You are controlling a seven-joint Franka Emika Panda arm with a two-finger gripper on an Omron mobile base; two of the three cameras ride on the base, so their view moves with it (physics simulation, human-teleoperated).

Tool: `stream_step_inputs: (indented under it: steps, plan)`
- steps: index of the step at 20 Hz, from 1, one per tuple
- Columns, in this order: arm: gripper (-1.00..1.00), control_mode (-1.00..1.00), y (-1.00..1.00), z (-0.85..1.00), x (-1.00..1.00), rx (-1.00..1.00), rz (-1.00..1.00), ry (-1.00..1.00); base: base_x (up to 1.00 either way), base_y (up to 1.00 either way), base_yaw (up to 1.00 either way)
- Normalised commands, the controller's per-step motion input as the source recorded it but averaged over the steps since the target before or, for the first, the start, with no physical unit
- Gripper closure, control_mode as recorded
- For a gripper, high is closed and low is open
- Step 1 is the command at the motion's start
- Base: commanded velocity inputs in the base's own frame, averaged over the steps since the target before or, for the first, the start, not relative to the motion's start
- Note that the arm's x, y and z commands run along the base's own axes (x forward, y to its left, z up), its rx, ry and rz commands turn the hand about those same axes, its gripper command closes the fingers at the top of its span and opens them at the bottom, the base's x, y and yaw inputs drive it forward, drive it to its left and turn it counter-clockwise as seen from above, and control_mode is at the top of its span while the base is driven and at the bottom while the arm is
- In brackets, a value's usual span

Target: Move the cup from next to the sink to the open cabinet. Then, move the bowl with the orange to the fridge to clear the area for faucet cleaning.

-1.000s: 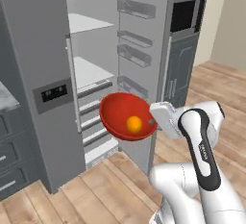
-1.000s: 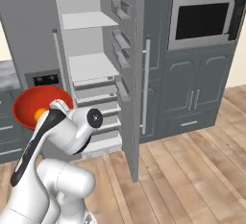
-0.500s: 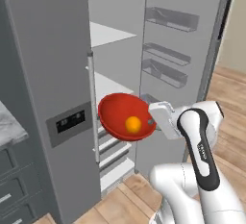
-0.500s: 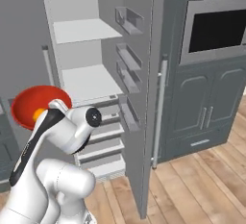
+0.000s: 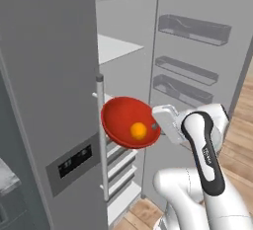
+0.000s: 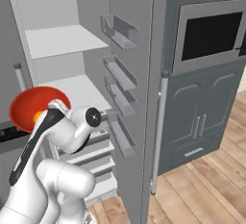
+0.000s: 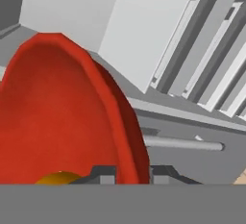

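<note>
Bowl with the orange inside is pinched by its rim in the fingers, hanging right at the open fridge, so looks like second step, next just slide it onto a shelf.

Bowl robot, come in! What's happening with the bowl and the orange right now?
Gripper shut on bowl rim. Orange inside bowl. Bowl tilted, at open fridge. Fridge handle close beside bowl.

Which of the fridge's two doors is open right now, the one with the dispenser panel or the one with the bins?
The door with the bins is swung open, its shelves facing the fridge interior. The dispenser-panel door stays shut.
</note>
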Motion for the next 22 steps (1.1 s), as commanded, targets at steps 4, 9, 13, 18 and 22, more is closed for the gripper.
stream_step_inputs:
  steps: [4, 9, 13, 18, 22]
  plan:
    - [1.0, 1.0, 0.0, 0.0, 0.0, 0.0, 0.0, 0.0, 0.22, 0.0, -0.15]
    - [1.0, 1.0, 0.0, 0.0, 0.0, 0.0, 0.0, 0.0, -0.53, -0.03, -0.03]
    - [1.0, 1.0, 0.0, 0.0, 0.0, 0.0, 0.0, 0.0, -0.16, -0.18, -0.18]
    - [1.0, 1.0, 0.0, 0.0, 0.0, 0.0, 0.0, 0.0, 0.23, -0.1, -0.22]
    - [1.0, 1.0, 0.0, 0.0, 0.0, 0.0, 0.0, 0.0, 0.36, 0.01, -0.09]
